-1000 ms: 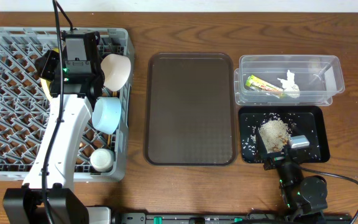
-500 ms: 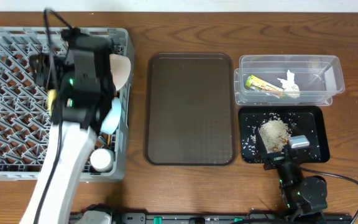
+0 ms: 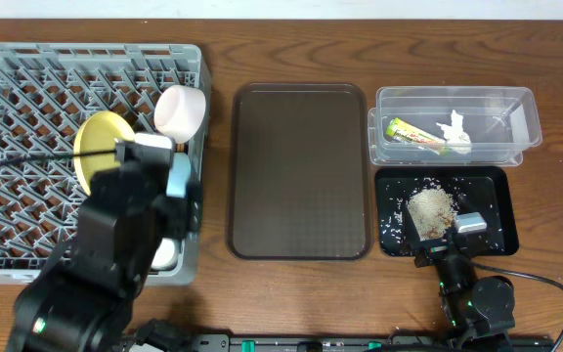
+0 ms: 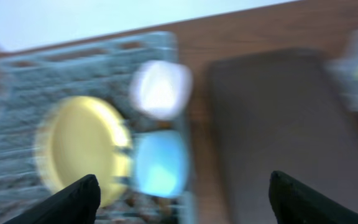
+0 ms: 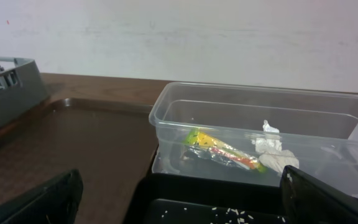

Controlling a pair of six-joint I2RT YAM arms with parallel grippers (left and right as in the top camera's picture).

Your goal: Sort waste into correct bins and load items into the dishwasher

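The grey dishwasher rack (image 3: 27, 98) holds an upright yellow plate (image 3: 96, 147), a white bowl (image 3: 182, 110) and a light blue bowl (image 3: 178, 176). My left arm rises blurred over the rack's front right corner. The left gripper (image 4: 185, 202) is open and empty, above the plate (image 4: 79, 146) and blue bowl (image 4: 160, 163). The clear tub (image 3: 526, 122) contains the snack wrapper (image 3: 413, 133) and the tissue (image 3: 454, 132). Rice scraps (image 3: 431, 207) lie in the black tray (image 3: 497, 191). My right gripper (image 5: 182, 199) stands open and empty at that tray's front edge, facing the tub (image 5: 185, 115).
A flat brown serving tray (image 3: 299, 171) lies between the rack and the two bins. A small white round object (image 3: 164, 254) sits at the rack's front right corner, partly under my left arm. Loose rice grains dot the black tray.
The left gripper opened and let go of the yellow plate, which now stands in the rack. The left arm drew back toward the table's front. The right arm stayed still.
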